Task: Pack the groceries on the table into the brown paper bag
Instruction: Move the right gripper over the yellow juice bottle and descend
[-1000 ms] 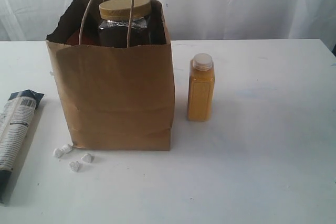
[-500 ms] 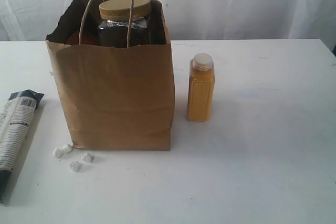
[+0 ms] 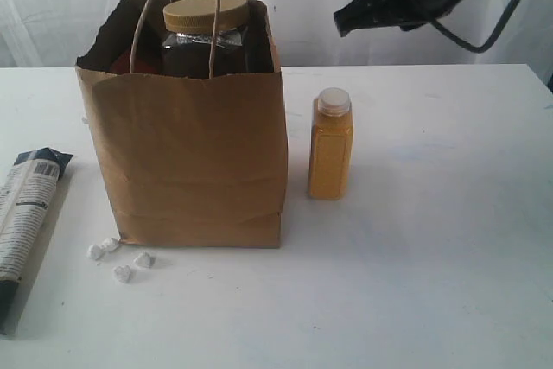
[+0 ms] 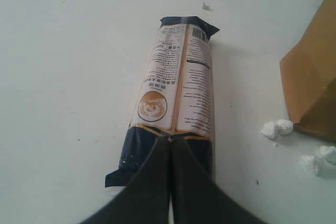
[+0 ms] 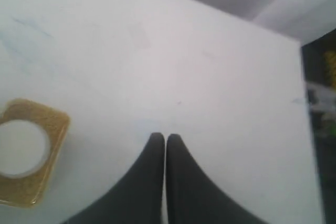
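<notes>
Though faintly blue-smudged, white table (image 3: 449, 291), curtains (image 3: 69, 6).

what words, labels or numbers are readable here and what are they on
Nothing can be quoted as it reads.
On the package: lines of small print, a barcode and a round emblem, all too blurred to read.
On the bottle: no label or text shows.
On the jar lid: plain, no text shows.
On the bag: plain paper, no print shows.
</notes>
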You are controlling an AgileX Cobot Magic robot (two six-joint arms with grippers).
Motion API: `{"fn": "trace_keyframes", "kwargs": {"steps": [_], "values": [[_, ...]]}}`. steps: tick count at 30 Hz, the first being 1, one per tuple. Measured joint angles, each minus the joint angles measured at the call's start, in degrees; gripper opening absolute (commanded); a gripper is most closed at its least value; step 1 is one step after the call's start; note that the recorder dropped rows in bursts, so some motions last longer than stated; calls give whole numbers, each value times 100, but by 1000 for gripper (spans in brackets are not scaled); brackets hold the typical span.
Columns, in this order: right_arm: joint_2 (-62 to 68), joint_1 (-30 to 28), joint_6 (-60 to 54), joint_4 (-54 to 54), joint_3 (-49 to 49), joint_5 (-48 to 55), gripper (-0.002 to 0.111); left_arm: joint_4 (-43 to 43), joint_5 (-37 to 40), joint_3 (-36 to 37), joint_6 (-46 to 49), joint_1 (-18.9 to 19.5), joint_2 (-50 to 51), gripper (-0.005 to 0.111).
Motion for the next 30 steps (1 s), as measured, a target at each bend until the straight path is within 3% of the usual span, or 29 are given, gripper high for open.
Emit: {"fn": "trace_keyframes", "kwargs": {"steps": [7, 11, 17, 21, 25, 30], "values": [[434, -1267, -1954, 3408, 0, 770, 0, 0, 0, 0, 0, 0, 0, 0], [535, -1455, -2707, 3802, 15, 1367, 0, 0, 0, 0, 0, 0, 0, 0], [524, -1476, -3317, 4456, 15, 1462, 3, 0, 0, 0, 0, 0, 0, 0], [524, -1476, -3959, 5040, 15, 1448, 20, 0, 0, 0, 0, 0, 0, 0], [524, -1476, -4406, 5262, 15, 1198, 50, 0, 0, 0, 0, 0, 0, 0], [524, -1476, -4485, 5262, 15, 795, 80, 0, 0, 0, 0, 0, 0, 0]]}}
